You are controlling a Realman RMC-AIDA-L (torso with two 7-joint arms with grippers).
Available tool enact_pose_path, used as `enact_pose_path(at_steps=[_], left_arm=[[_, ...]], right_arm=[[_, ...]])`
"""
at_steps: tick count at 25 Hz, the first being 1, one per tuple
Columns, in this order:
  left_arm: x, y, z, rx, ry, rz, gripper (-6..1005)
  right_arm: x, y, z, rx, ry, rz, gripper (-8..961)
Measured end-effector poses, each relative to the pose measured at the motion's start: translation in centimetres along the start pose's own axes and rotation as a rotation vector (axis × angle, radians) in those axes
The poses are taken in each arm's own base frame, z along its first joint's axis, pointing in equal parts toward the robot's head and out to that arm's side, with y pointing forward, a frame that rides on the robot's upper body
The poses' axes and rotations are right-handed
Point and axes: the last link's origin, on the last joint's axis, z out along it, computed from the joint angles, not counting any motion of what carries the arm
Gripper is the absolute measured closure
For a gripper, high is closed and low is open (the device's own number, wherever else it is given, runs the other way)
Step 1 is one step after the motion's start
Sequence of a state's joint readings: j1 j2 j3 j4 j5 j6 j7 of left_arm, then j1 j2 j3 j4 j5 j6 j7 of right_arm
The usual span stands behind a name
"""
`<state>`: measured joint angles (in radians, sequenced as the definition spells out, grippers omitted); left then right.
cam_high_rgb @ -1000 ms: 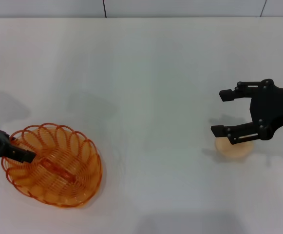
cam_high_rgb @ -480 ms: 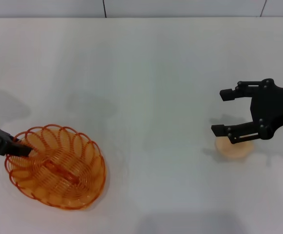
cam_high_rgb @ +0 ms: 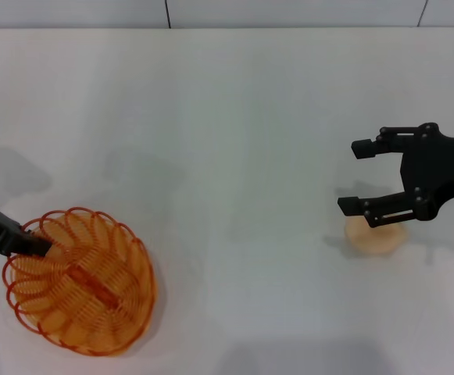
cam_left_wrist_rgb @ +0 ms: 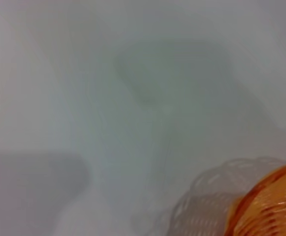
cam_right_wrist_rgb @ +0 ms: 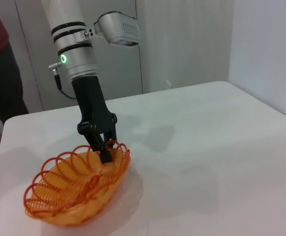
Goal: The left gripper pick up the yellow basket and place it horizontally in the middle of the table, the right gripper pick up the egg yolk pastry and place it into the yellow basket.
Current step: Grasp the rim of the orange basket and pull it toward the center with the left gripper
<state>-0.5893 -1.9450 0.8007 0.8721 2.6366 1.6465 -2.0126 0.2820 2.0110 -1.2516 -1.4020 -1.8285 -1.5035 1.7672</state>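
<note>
Left claw grips the basket rim; right claw waits over the pastry.

My black left gripper (cam_high_rgb: 37,244) pinches the scalloped rim of the orange-yellow wire basket (cam_high_rgb: 82,281), tilted at the white table's (cam_high_rgb: 234,117) near-left. My black right gripper (cam_high_rgb: 359,176), spread wide, hovers just above the round beige egg yolk pastry (cam_high_rgb: 375,236).

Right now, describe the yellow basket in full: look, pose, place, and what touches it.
The yellow basket is an oval, orange-yellow translucent wire basket with a looped scalloped rim and a solid strip along its base. It is at the table's near left corner, tilted, with the gripped end raised. The left gripper is clamped on its rim. It holds nothing, and the egg yolk pastry lies far to its right.
</note>
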Motion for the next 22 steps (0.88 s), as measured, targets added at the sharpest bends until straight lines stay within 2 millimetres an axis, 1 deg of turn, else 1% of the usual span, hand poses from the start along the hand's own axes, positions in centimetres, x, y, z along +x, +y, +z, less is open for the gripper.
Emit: enact_pose_path(at_steps=[6,12,17,22], left_arm=[[0.4,0.0,-0.3,0.004,0.002,0.012,838],[1.0,0.0,-0.7,0.005,0.012,0.02,868],[1.8,0.3,-1.1,-0.002,0.021,0.039,884],[3.5,1.1,-1.9,-0.026,0.084,0.039,892]], right_arm=[[0.0,0.0,0.0,0.001,-0.001,0.0,98],[-0.1,-0.1,0.0,0.001,-0.001,-0.001,98],[-0.1,-0.1,0.0,0.003,-0.002,-0.001,99],[-0.2,-0.2,0.0,0.012,-0.004,-0.002,99]])
